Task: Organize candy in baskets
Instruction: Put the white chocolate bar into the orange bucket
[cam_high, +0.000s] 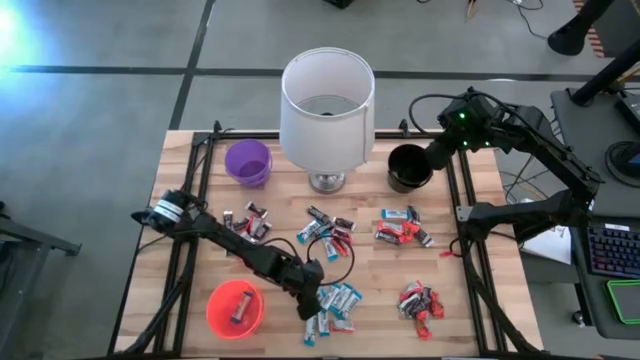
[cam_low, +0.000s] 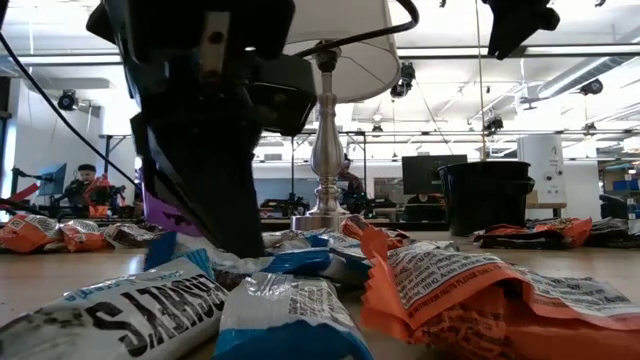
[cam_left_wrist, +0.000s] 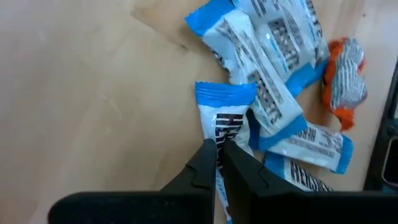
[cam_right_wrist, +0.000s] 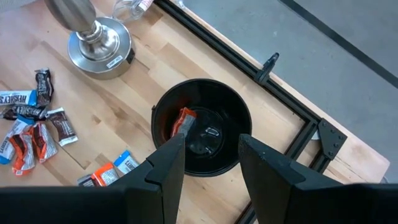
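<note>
A blue-and-white candy bar (cam_left_wrist: 225, 118) is lying in the blue pile (cam_high: 335, 300) near the surface's front edge, and the left gripper (cam_left_wrist: 217, 152) is pinching its wrapper, fingers (cam_left_wrist: 202, 165) closed right down on it. The pick looks just made; next it needs lifting clear and carrying to a basket, perhaps the orange-red one at the front left. The right gripper (cam_right_wrist: 211, 155) is hovering, fingers part open and empty, over the black basket (cam_right_wrist: 202, 127) holding one red bar (cam_right_wrist: 184, 119).

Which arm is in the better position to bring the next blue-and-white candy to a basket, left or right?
Left. The left gripper is shut on a blue-and-white candy in the front pile, near the orange-red basket. The right gripper hangs open over the black basket, far away.
</note>
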